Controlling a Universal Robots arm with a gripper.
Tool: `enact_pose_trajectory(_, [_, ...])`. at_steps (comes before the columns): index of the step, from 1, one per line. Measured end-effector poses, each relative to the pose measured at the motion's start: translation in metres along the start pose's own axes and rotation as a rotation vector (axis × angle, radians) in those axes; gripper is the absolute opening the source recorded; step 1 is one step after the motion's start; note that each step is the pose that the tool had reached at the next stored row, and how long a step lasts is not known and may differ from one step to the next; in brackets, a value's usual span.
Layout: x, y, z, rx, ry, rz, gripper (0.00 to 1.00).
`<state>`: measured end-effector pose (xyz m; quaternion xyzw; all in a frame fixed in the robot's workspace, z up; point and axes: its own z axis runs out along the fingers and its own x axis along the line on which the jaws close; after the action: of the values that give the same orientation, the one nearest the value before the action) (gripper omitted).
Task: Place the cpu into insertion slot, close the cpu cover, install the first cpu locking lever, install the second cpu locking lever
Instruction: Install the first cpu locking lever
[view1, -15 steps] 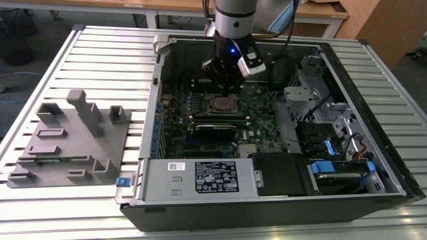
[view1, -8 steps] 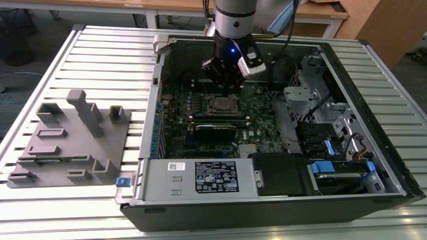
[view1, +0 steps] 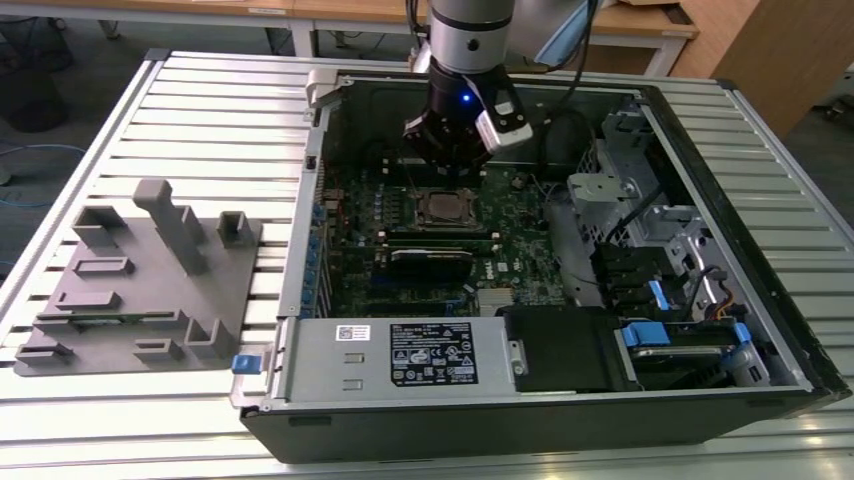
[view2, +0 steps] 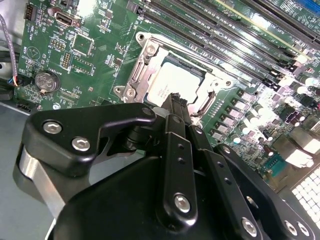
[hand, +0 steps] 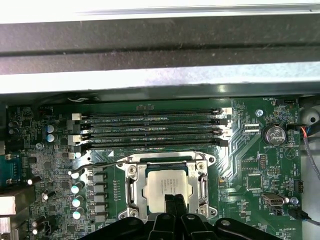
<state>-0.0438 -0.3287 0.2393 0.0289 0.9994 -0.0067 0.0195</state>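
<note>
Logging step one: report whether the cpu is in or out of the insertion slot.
In. In both wrist views the cpu lies flat, squarely inside the silver frame of the insertion slot.

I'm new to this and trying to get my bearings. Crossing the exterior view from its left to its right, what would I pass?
Grey slotted fixture block → small blue tab → cpu in its socket on the motherboard → silver drive cage → wooden furniture.
</note>
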Motion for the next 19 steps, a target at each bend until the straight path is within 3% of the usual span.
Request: enact_pose_trajectory(19, [-0.0004, -0.0001, -0.0108, 0.0000, 0.0000, 0.000, 0.11])
